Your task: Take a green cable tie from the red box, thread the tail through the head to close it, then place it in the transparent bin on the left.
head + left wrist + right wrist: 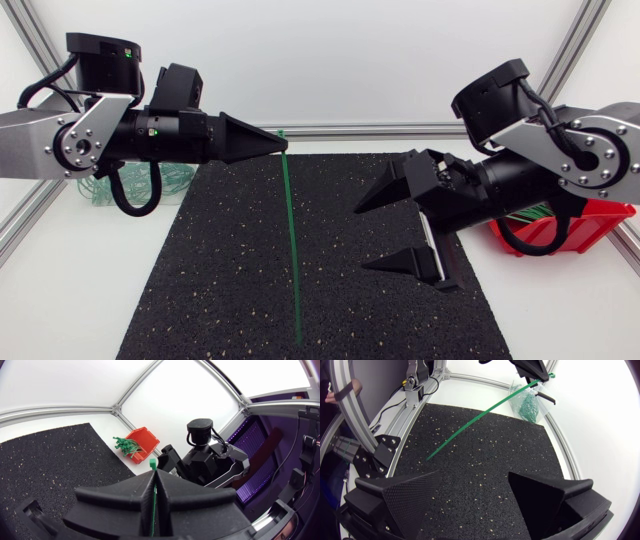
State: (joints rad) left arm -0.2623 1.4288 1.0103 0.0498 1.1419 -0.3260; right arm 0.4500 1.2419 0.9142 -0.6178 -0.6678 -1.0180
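the threading step is beginning, i judge: the left gripper [278, 147] is pinching the green cable tie [291, 240] near its head, tail hanging over the mat [200, 300], while the right gripper [365, 238] is hovering nearby with its 2 fingers spread (next needing to catch that tail).

The mat [220, 270] looks rough and matt, the red box [592, 226] smooth plastic.

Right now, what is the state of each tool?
Left tool: shut on the green cable tie.
Right tool: open, holding nothing.
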